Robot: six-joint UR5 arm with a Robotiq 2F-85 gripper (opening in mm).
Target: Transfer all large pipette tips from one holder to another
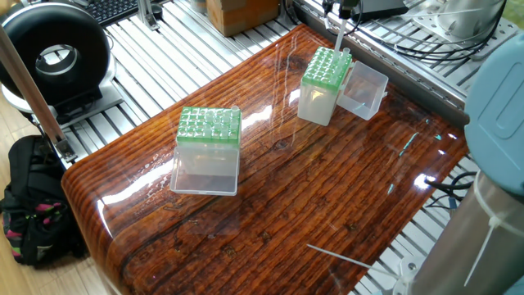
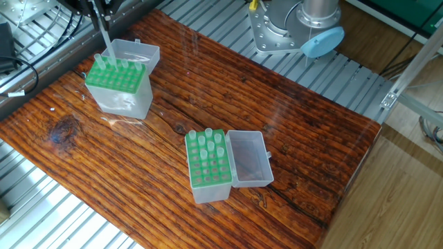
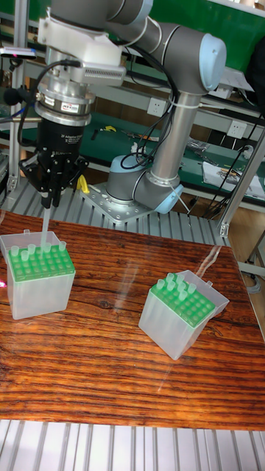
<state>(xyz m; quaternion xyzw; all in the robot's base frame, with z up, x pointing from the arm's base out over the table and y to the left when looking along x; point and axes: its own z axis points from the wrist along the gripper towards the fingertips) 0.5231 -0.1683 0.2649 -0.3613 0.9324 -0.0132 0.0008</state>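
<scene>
In the tall fixed view my gripper [image 3: 49,200] hangs over the back edge of the left green-topped holder [image 3: 38,276]. It is shut on one large pipette tip [image 3: 46,224], a slim clear tube pointing down. The tip's lower end reaches the holder's back row; I cannot tell whether it sits in a hole. The same large pipette tip [image 1: 340,37] [image 2: 104,38] shows above this holder [image 1: 323,78] [image 2: 119,81] in both fixed views. Several tips stand in its back row. The second holder [image 3: 179,313] [image 2: 209,166] [image 1: 208,143], lid open, has several tips at one end.
The arm's base [image 2: 296,28] [image 3: 136,193] is bolted to the slatted frame behind the wooden table [image 2: 291,131]. The first holder's open clear lid [image 1: 363,90] lies beside it. A black round device [image 1: 53,53], a backpack [image 1: 33,205] and cables [image 2: 21,41] lie off the table.
</scene>
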